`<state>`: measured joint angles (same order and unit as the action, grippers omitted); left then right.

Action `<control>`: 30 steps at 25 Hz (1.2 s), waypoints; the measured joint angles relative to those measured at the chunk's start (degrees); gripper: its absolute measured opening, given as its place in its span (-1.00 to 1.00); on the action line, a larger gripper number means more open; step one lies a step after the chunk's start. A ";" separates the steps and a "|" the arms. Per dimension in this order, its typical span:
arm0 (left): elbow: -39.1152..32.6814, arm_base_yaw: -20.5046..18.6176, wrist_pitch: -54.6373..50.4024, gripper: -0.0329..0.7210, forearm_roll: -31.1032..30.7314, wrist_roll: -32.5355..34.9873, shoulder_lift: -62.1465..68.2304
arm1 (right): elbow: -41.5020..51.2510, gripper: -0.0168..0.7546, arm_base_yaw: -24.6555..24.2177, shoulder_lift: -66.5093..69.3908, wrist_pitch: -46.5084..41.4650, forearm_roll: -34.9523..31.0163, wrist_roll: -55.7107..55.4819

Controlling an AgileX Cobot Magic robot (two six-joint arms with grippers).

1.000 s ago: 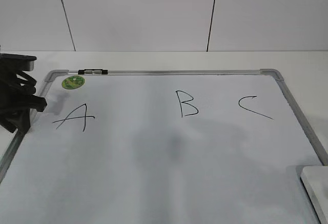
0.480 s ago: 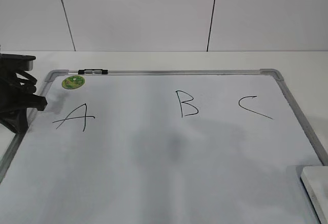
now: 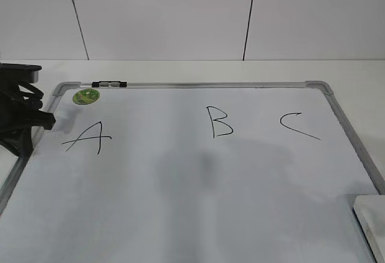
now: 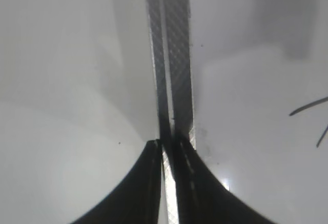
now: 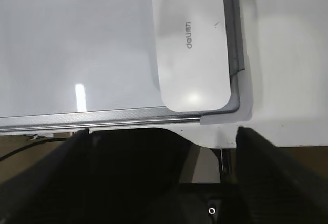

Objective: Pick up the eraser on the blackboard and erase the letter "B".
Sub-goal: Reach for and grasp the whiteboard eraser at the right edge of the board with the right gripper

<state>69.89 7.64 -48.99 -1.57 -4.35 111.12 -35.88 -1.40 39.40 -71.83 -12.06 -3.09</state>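
The blackboard lies flat and bears the letters A, B and C. The letter "B" is whole, at the middle top. The eraser lies at the board's near right corner, cut by the frame edge. In the right wrist view the eraser lies flat in the board's corner, ahead of my right gripper, which is open, empty and off the board's near edge. My left gripper sits at the board's left edge. In the left wrist view its jaws are shut over the grey frame.
The "A" is at the left, the "C" at the right. A round green sticker sits near the top left corner. A white panelled wall stands behind the table. Strokes of the "A" show in the left wrist view.
The left gripper has closed at the board's left edge. The letters and the eraser have not visibly moved.
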 joint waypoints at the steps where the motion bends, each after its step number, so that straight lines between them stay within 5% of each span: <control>1: 0.00 0.00 0.00 -0.78 0.12 0.00 0.00 | 0.00 0.78 0.00 1.22 0.00 0.10 0.00; 30: 0.00 0.00 -0.11 -0.78 0.12 0.00 0.00 | -5.47 0.78 0.13 37.20 11.10 0.63 9.08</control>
<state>69.89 7.64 -49.11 -1.45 -4.35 111.12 -41.35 -1.27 76.60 -60.74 -11.43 5.98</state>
